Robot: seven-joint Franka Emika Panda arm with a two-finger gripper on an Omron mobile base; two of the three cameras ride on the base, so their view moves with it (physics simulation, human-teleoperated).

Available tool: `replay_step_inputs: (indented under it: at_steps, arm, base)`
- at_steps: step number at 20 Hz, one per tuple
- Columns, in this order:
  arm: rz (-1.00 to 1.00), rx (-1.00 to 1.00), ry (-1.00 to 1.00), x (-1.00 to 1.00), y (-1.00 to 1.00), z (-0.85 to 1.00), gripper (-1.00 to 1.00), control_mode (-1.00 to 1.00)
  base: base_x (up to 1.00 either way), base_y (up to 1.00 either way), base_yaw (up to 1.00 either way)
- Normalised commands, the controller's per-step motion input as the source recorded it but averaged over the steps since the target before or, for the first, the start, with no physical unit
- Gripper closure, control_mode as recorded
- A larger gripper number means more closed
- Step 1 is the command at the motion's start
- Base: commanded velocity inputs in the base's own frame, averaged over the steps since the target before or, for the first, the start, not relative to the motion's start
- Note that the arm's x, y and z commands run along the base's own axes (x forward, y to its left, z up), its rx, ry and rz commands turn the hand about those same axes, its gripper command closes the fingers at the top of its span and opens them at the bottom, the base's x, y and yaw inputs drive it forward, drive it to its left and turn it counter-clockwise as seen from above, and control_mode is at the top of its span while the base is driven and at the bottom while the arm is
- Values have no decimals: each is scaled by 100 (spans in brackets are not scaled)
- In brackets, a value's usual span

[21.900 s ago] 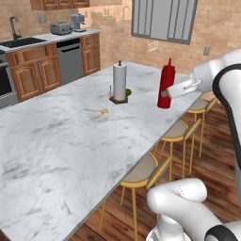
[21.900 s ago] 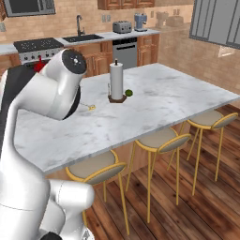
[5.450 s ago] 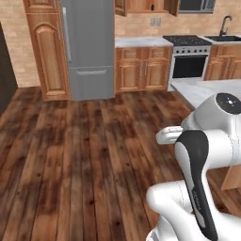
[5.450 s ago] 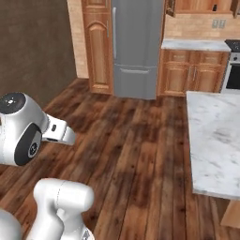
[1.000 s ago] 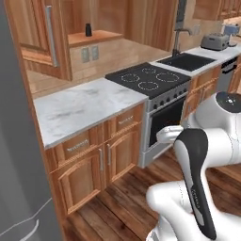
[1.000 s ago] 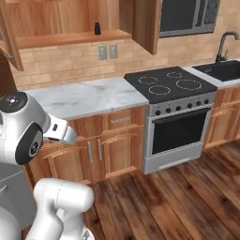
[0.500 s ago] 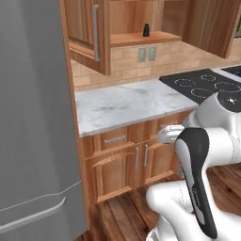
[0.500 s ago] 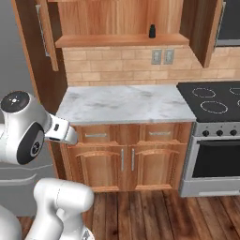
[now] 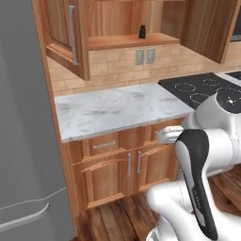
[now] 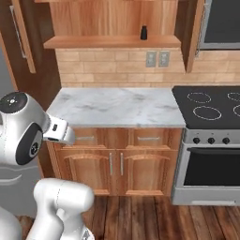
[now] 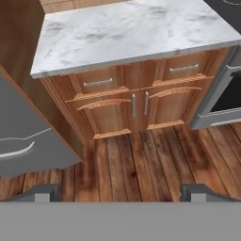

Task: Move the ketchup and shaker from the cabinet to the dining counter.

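Shaker [image 10: 144, 33] alone on cabinet [image 10: 112, 42] shelf, near its right end, open shelf to its left. Tool [image 11: 120, 193] spread wide, empty, over wood floor [image 11: 141, 160].

Cabinet [image 9: 70, 42] top cropped — shaker [image 9: 141, 32] details too small

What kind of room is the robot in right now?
Most likely a home kitchen: a black stovetop over an oven, a marble counter on wooden base cabinets, a brick-tile backsplash, and an open wall cabinet with a small black shaker on its shelf.
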Motion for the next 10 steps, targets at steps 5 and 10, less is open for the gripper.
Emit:
replay_step_inputs:
  at_steps: [5, 10]
  arm:
    - [0, 0, 0, 0, 0, 0, -100, 100]
    - [0, 0, 0, 0, 0, 0, -100, 100]
  base:
    - [48, -48, 0]
    - [63, -12, 14]
